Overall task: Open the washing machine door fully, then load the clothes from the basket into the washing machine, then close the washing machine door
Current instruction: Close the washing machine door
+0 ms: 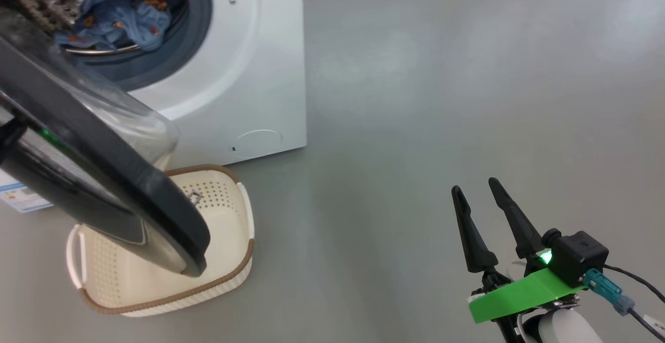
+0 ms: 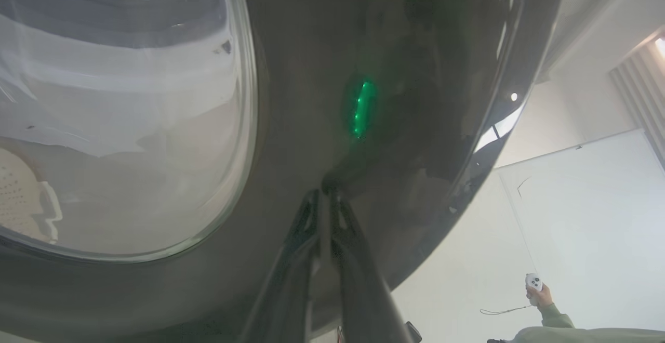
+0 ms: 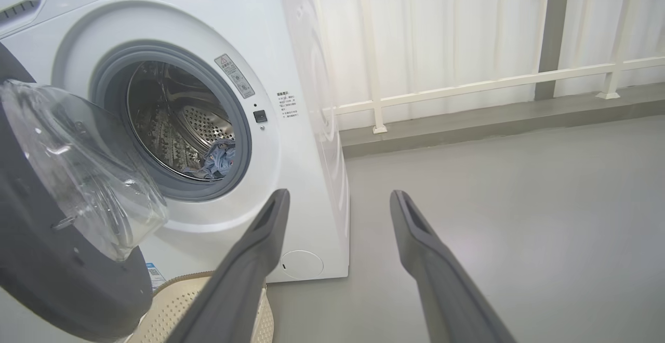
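Black-rimmed washing machine door (image 1: 111,182) hangs ajar, bowl (image 3: 83,176) toward drum (image 3: 197,119); left jaws closed, right jaws spread empty.

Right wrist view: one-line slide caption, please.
Open right pincer faces the washing machine: door partly open, blue clothes in the drum, basket on the floor below.

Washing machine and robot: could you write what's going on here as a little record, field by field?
washing machine door: partly open, hanging over the basket
clothes: blue printed garments inside the drum
basket: on the floor before the washing machine; visible part empty
left gripper: shut, fingertips against the door's black rim
right gripper: open, holding nothing, above bare floor
person: hand holding a white controller
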